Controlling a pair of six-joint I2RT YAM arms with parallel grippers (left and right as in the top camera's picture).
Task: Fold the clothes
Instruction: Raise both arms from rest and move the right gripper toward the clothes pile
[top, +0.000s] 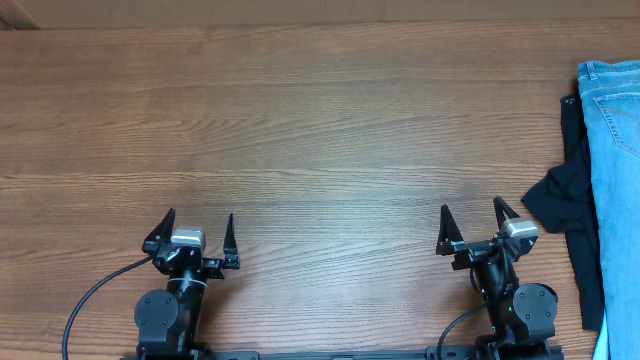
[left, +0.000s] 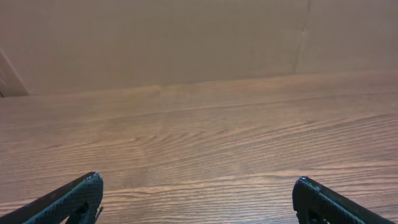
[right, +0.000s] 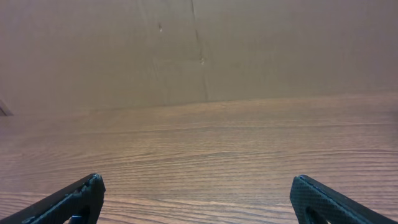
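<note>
The light-blue denim jeans lie at the far right edge of the table in the overhead view, partly cut off by the frame, on top of a black garment. My left gripper is open and empty near the front edge at the left; it also shows in the left wrist view. My right gripper is open and empty near the front edge at the right, a little left of the clothes; it also shows in the right wrist view. Neither wrist view shows the jeans.
A black garment lies under and beside the jeans at the right edge. The wooden table stretches out in front of both grippers. A plain wall stands behind the table in both wrist views.
</note>
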